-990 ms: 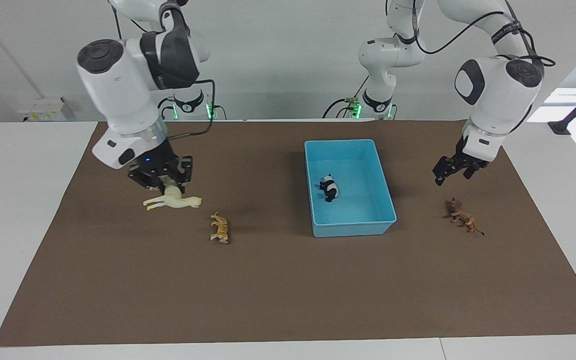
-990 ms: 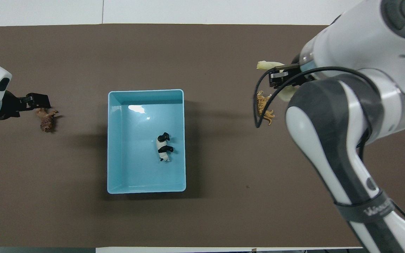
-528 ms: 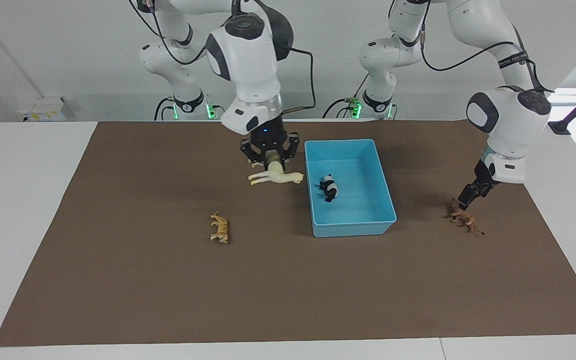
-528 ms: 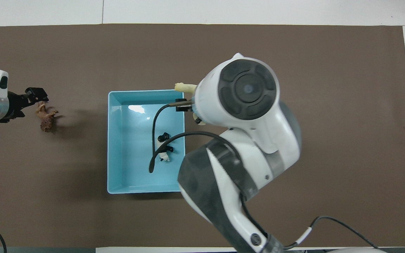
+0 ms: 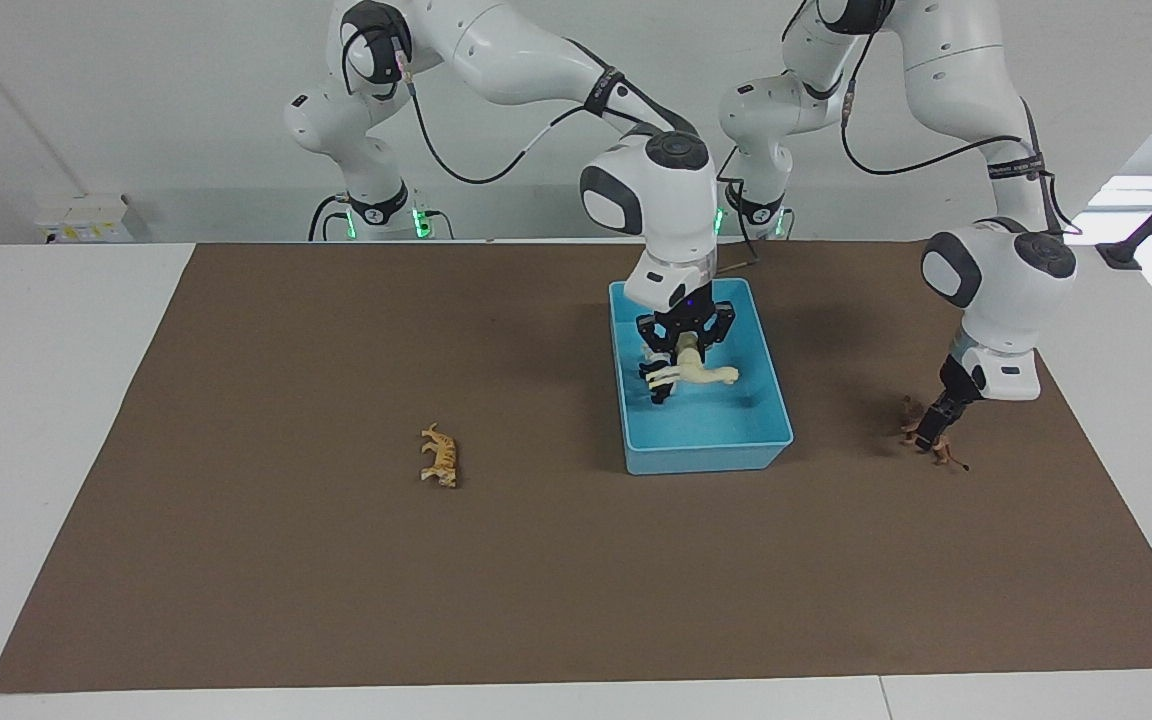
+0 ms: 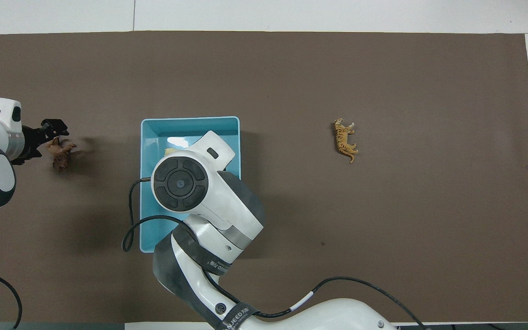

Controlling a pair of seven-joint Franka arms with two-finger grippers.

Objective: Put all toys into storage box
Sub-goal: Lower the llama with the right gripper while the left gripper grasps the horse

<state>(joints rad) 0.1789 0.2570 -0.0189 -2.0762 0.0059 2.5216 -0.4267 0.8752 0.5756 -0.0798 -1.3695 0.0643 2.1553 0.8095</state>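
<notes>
My right gripper [image 5: 684,352] is shut on the cream camel [image 5: 701,376] and holds it low over the middle of the light-blue storage box [image 5: 771,405]. In the overhead view my right arm covers most of the box [image 6: 190,122]; only a bit of the camel [image 6: 171,151] shows. The panda is almost hidden under the camel in the box. My left gripper [image 5: 934,428] is open, down at the brown lion [image 5: 939,447] on the mat at the left arm's end; it also shows in the overhead view [image 6: 56,130] at the lion's [image 6: 61,156] tail end. The orange tiger [image 5: 439,456] lies alone on the mat.
A brown mat [image 5: 336,580] covers the white table. The tiger [image 6: 345,140] lies toward the right arm's end, about level with the box's end farther from the robots. A black stand [image 5: 1151,225] sits at the table corner by the left arm.
My right gripper has carried the camel from beside the box to over its inside. My left gripper has dropped lower onto the lion. The tiger, the lion and the box have not moved.
</notes>
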